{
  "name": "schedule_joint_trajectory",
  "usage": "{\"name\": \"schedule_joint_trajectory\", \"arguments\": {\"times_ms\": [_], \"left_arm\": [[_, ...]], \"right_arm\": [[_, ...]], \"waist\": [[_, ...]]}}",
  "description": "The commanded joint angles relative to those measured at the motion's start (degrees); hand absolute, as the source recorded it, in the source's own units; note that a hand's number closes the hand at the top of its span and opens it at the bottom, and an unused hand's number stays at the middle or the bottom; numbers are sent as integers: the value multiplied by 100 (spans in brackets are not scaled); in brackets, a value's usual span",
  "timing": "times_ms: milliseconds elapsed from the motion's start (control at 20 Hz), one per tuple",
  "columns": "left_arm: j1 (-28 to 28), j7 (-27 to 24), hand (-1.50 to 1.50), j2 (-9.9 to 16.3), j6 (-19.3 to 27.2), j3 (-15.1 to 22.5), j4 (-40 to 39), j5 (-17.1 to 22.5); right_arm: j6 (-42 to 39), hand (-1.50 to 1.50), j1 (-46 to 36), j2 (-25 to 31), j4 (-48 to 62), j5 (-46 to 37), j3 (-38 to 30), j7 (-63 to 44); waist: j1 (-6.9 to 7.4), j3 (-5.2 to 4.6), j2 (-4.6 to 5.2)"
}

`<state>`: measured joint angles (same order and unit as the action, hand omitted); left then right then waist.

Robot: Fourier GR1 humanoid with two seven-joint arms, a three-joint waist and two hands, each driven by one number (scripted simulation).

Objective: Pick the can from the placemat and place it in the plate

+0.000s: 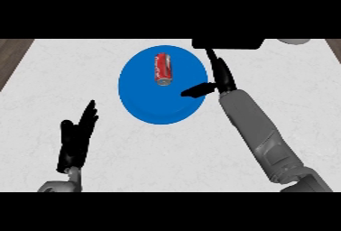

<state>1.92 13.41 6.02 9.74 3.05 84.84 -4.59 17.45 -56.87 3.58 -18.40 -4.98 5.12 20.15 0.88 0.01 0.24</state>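
Observation:
A red can (pixel 163 68) lies on its side in the upper part of the blue plate (pixel 156 106), its silver end toward me. My right hand (pixel 223 77) hovers at the plate's right edge, to the right of the can and apart from it. Its fingers are straight and point away from me, and the thumb (pixel 197 91) sticks out over the plate's rim. It holds nothing. A black placemat (pixel 226 43) shows at the top edge, partly behind the right hand. My left hand (pixel 75 137) rests open at the lower left, fingers up.
White marble counter (pixel 80 67) surrounds the plate. A pale grey round object (pixel 293 41) is cut off at the top right. A strip of wooden floor (pixel 12 54) shows past the counter's left edge.

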Motion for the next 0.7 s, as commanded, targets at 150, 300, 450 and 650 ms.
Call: {"name": "schedule_joint_trajectory", "arguments": {"times_ms": [150,300,450,650], "left_arm": [[-236,-44,0,-43,-21,32,207,-84],[211,54,0,19,-155,-168,-152,44],[348,228,0,77,-135,-216,-32,-2],[65,-71,0,97,-280,-234,-45,67]], "right_arm": [[-177,-150,211,401,-66,-92,-206,71],[95,-150,54,219,57,-66,-398,143],[-51,-150,124,489,270,-82,-521,380],[430,-150,305,457,439,-146,-633,609]], "waist": [[-22,0,-10],[5,0,8],[29,2,19],[54,2,27]]}}
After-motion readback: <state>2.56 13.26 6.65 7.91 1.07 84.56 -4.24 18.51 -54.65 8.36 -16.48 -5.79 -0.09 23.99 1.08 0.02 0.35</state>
